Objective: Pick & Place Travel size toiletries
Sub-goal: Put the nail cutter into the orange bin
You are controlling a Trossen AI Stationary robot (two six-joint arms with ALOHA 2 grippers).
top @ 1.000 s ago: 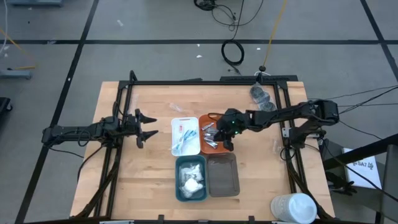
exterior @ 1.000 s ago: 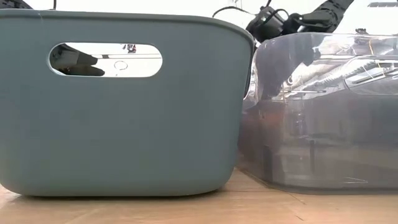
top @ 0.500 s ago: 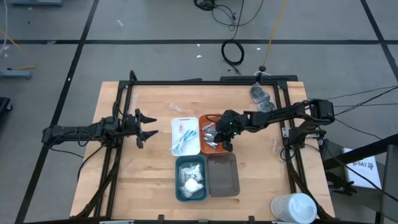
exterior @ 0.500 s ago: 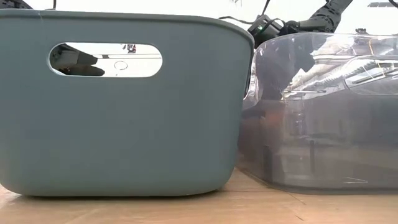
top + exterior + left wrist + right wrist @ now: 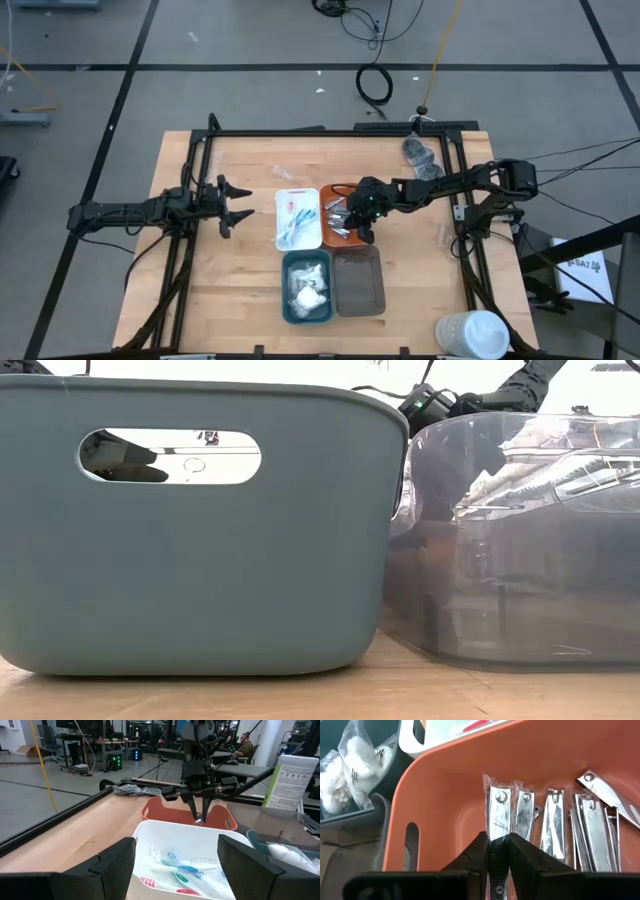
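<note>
My right gripper point(image 5: 352, 216) hangs over the orange tray point(image 5: 331, 192) and is shut on a silver clear-wrapped nail clipper point(image 5: 498, 815). Several more silver clippers point(image 5: 555, 822) lie flat on that tray's floor. The white tray point(image 5: 165, 832) holds pink and blue wrapped sticks point(image 5: 181, 870). The teal tray point(image 5: 288, 290) holds white sachets point(image 5: 345, 755). Dark grey roundish pieces point(image 5: 422, 157) lie at the table's far right. My left gripper point(image 5: 240, 202) waits open, level, near the left edge. My right gripper pinches the wrapped clipper's near end point(image 5: 498, 851) between its two fingers point(image 5: 477, 854). The fingers slant down from the table's right and lie along the clipper. It points ahead of them into the orange tray; whether its far end touches the floor, I cannot tell.
The grey tray point(image 5: 358, 280) stands right of the teal one, at the near side of the orange tray. A big white cup point(image 5: 472, 333) lies at the near right corner. A black frame point(image 5: 330, 131) runs around the table.
My right gripper has sunk slightly toward the orange tray with the clipper still in its fingers, then kept still.
</note>
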